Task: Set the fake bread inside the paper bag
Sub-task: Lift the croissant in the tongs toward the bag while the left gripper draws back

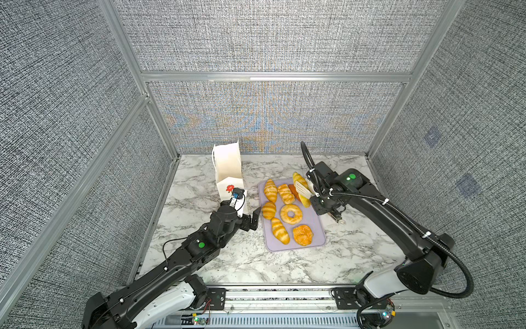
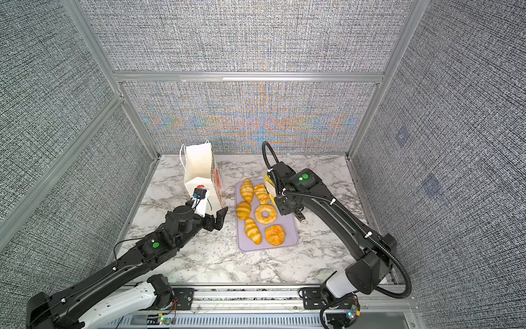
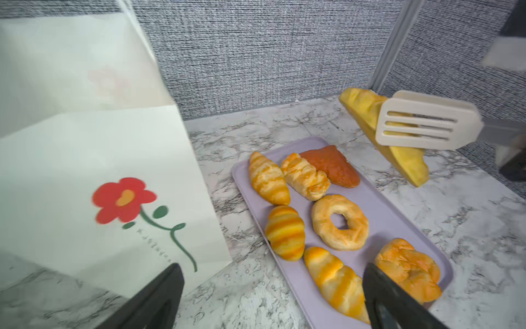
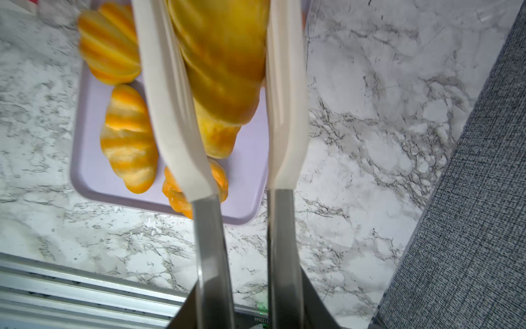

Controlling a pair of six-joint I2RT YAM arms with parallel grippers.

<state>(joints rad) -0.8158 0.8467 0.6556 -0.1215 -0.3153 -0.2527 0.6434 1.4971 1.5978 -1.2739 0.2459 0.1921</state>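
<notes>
The white paper bag (image 1: 227, 168) (image 2: 199, 168) with a red flower print (image 3: 122, 199) stands upright at the back left, mouth open. Several fake bread pieces lie on the lavender tray (image 1: 293, 247) (image 3: 242, 176): croissants (image 1: 270, 190), a doughnut (image 1: 291, 214) (image 3: 340, 222), a bun (image 1: 302, 235) and a brown triangular piece (image 3: 330, 165). My right gripper (image 1: 320, 196) (image 4: 247, 307) is shut on white tongs (image 3: 427, 125) (image 4: 170, 99), which pinch one croissant (image 1: 299, 179) (image 3: 361, 105) (image 4: 225, 71) lifted above the tray's far right corner. My left gripper (image 1: 254, 218) (image 2: 219, 218) (image 3: 271, 266) is open and holds nothing, low between bag and tray.
Grey fabric walls with aluminium posts (image 1: 159, 119) close the marble table (image 1: 227, 262) on three sides. A metal rail (image 1: 279, 296) runs along the front edge. The bag stands left of the tray.
</notes>
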